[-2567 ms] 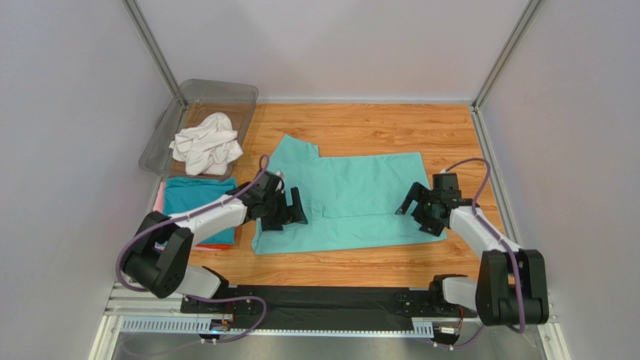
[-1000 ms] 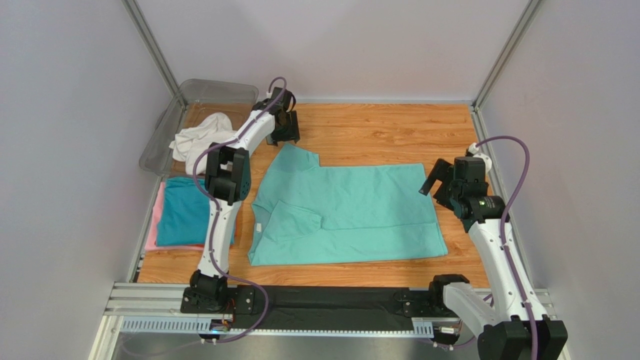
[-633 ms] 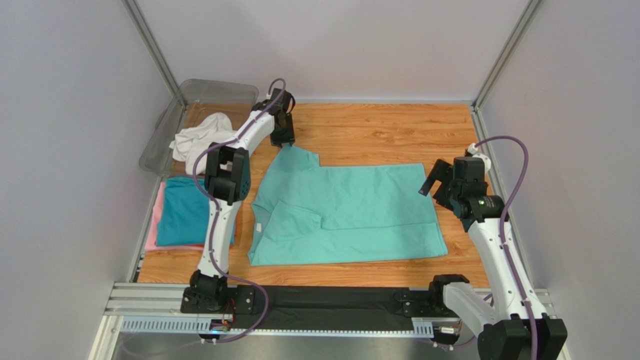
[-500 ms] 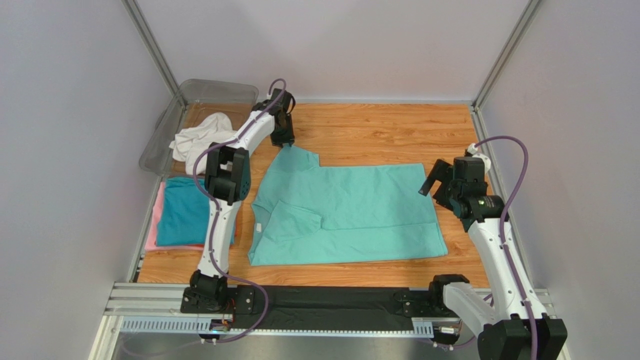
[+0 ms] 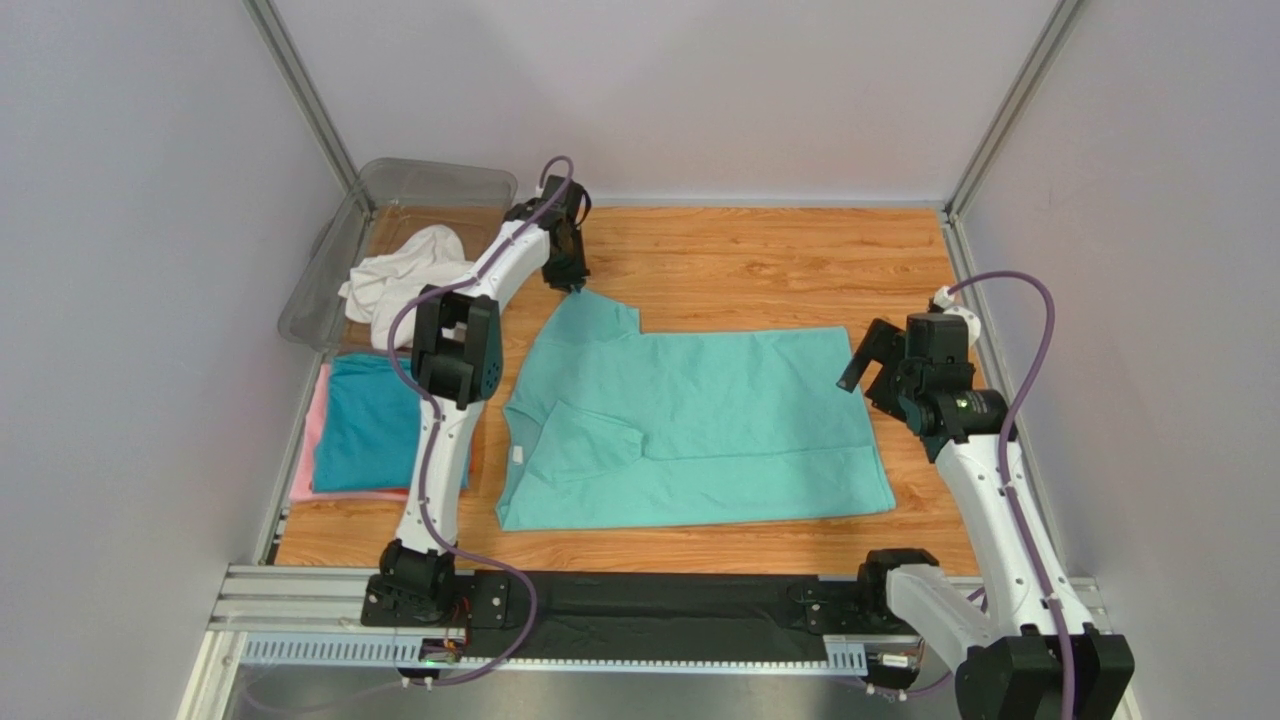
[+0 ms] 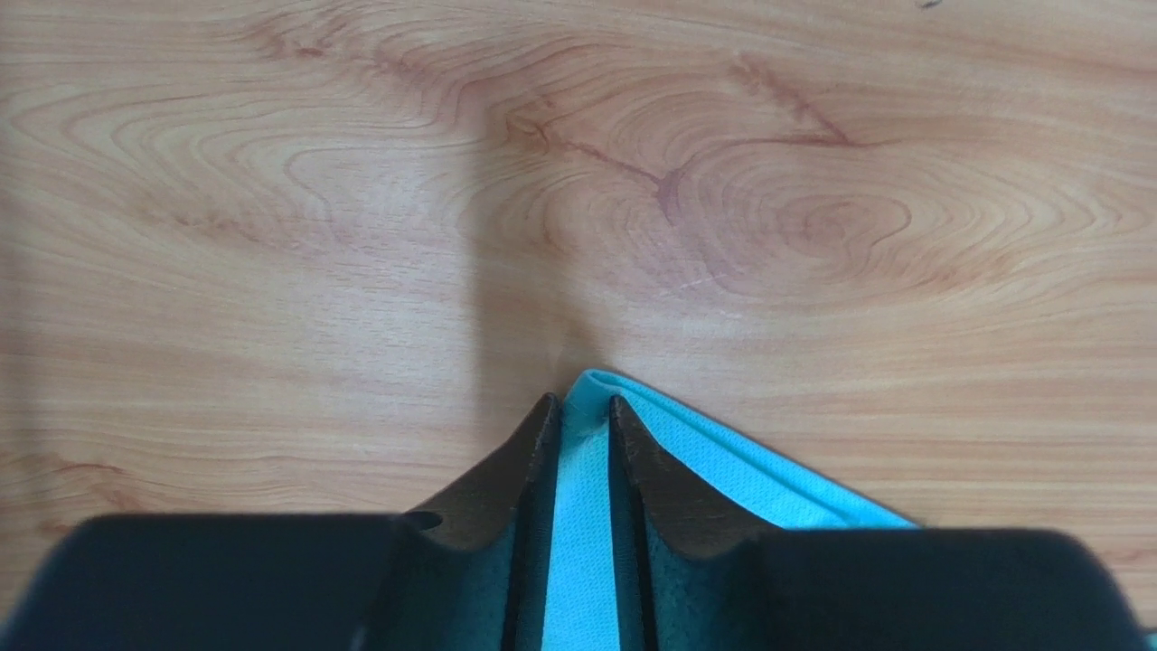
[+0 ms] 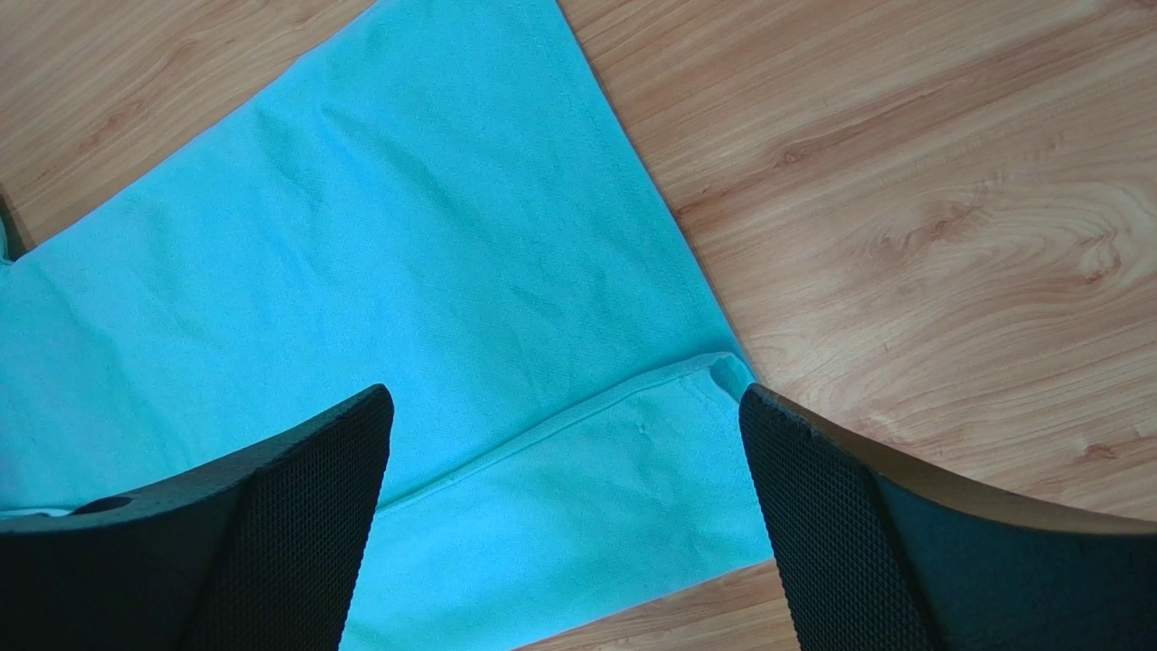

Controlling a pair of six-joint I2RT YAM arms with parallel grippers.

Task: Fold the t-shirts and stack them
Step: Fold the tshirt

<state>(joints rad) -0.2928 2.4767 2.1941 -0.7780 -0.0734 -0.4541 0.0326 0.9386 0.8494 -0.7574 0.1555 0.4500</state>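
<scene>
A mint green t-shirt lies flat on the wooden table, its near left sleeve folded in. My left gripper is at the tip of the far left sleeve, and in the left wrist view its fingertips pinch a ridge of that cloth. My right gripper hovers open over the shirt's right edge, jaws wide apart. A crumpled white t-shirt lies in the bin. A folded teal-blue t-shirt rests on a pink one at the left.
A clear plastic bin stands at the back left corner. Grey walls and metal posts close in the table on three sides. Bare wood shows beyond the shirt.
The left arm has moved from the shirt's near side to its far edge. In the last second the left jaws have been closing onto the sleeve tip; the right arm has stayed still.
</scene>
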